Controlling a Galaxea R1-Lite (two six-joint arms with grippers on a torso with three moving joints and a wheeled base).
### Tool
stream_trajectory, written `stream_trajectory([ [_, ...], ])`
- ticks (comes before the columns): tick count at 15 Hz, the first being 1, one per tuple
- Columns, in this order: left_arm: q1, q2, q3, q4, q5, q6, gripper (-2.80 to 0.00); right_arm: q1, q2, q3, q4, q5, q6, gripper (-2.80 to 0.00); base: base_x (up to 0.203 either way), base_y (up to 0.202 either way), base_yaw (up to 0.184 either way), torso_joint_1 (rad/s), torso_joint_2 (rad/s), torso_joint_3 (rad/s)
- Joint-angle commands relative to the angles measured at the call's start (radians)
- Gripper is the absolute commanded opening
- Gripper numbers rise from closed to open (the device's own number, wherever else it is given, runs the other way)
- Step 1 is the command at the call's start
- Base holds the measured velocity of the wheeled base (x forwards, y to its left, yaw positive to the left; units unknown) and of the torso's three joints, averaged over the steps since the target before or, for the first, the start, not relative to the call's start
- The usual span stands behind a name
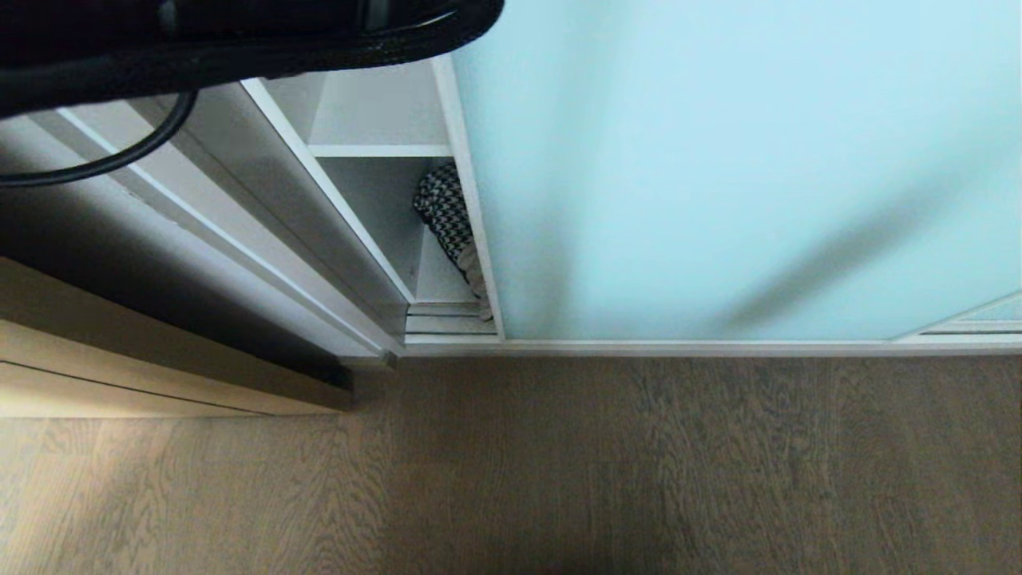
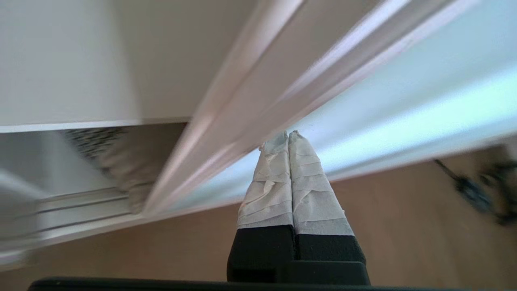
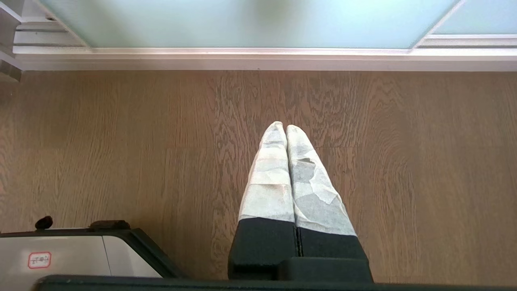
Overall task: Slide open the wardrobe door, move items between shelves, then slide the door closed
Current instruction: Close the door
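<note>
Nearest the head camera, a black arm link with a looping black cable (image 1: 120, 156), blurred across the upper left corner. Below, grey-brown wood-grain plank floor (image 1: 607, 471), filling the lower half of the head view. Behind it, the tall sliding wardrobe door (image 1: 742, 168) of frosted pale blue-green glass in a thin silver-white frame, standing on the white bottom track (image 1: 687, 346) and covering most of the wardrobe front; only a narrow gap open at its left edge. In that gap, plain white shelves (image 1: 379, 150) with white side walls. On the lowest board, the square cushion (image 1: 447, 220), black-and-white houndstooth with a cream edge, leaning upright against the door's frame, mostly hidden behind it. At far left, a pale wooden panel (image 1: 160, 359) beside the wardrobe side.

Left gripper (image 2: 288, 133): white-taped fingers pressed together, empty, tips just at the door's frame near the gap. Right gripper (image 3: 286, 127): taped fingers likewise pressed together, empty, hanging over bare floor, well apart from the door.
</note>
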Motion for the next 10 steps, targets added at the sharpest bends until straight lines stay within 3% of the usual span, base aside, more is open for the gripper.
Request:
stream_trajectory([
  [1, 0.052, -0.071, 0.047, -0.004, 0.005, -0.002, -2.8, 0.0, 0.0, 0.0, 0.0, 0.0, 0.0, -2.8, 0.0, 0.0, 0.0, 0.0, 0.0, 0.0],
  [5, 0.191, -0.156, 0.151, -0.004, -0.008, -0.004, -2.8, 0.0, 0.0, 0.0, 0.0, 0.0, 0.0, -2.8, 0.0, 0.0, 0.0, 0.0, 0.0, 0.0],
  [10, 0.231, -0.209, 0.171, -0.002, -0.021, 0.018, -2.8, 0.0, 0.0, 0.0, 0.0, 0.0, 0.0, -2.8, 0.0, 0.0, 0.0, 0.0, 0.0, 0.0],
])
